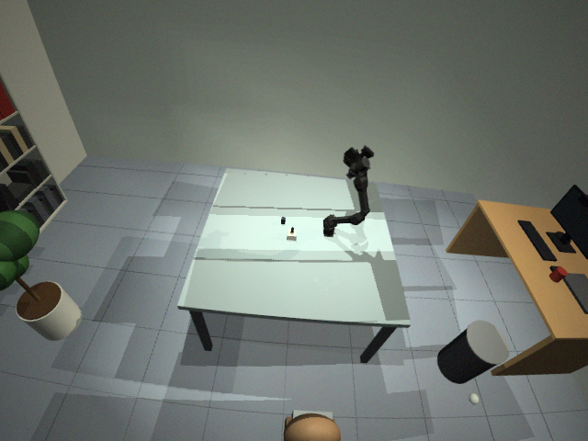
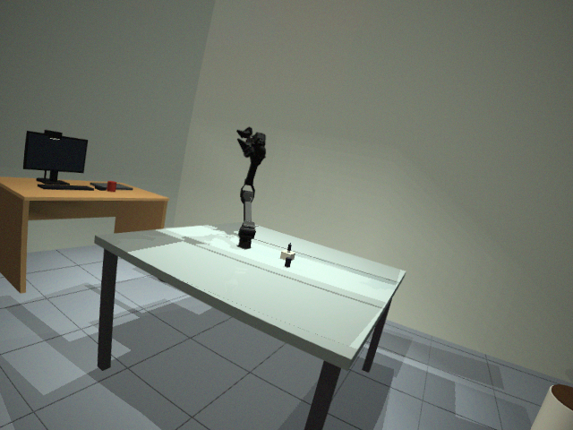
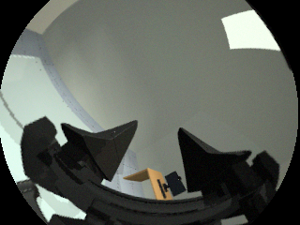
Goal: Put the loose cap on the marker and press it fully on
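The small black cap (image 1: pixel 283 220) (image 2: pixel 287 262) stands on the table, apart from the holder block in the top view. The pale holder block (image 1: pixel 291 236) (image 2: pixel 284 255) sits near it on the table. The dark marker (image 1: pixel 292 230) (image 2: pixel 289 246) stands upright in the block, with no cap seen on it. My gripper (image 2: pixel 238 135) (image 3: pixel 157 127) is open and empty, raised high above the table and far from cap and marker. The wrist view shows only bare space between the fingers, and neither cap nor marker.
The arm's base (image 1: pixel 328 225) (image 2: pixel 244 240) stands on the pale table (image 1: pixel 285 289) (image 2: pixel 222 282), right of the holder block in the top view. A wooden desk (image 1: pixel 513 222) (image 2: pixel 139 199) with a monitor (image 1: pixel 577 209) (image 2: pixel 55 152) stands apart from the table. Shadows and bright bands cross the table.
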`<action>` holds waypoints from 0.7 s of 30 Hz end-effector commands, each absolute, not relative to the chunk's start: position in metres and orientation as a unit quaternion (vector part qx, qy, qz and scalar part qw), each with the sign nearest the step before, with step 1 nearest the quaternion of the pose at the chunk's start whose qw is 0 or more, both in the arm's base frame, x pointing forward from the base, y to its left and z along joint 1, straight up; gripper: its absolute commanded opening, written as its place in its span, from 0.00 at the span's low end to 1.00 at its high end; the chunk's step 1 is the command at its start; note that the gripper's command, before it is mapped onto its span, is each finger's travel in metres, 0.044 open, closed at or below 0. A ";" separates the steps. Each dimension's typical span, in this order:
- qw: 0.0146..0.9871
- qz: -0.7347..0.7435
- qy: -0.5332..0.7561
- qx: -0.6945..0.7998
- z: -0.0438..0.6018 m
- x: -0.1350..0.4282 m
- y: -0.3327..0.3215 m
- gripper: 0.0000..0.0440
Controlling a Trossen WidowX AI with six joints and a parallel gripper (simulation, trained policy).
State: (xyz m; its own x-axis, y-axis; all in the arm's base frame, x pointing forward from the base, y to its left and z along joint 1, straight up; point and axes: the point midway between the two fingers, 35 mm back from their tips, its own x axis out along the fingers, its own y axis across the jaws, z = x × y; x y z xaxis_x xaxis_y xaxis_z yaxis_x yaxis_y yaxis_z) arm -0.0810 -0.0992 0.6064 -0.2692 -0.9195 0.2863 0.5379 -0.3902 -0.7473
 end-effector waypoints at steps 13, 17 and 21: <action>0.547 -0.687 0.287 -0.383 0.586 -0.038 -0.129 0.68; 0.560 -0.671 0.292 -0.387 0.581 -0.028 -0.135 0.68; 0.574 -0.655 0.298 -0.391 0.575 -0.017 -0.140 0.68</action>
State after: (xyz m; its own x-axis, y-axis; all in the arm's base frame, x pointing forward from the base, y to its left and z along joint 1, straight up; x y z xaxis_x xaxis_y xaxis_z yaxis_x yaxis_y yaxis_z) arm -0.0287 -0.1339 0.5806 -0.0702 -0.9791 0.1908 0.5288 -0.1987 -0.8252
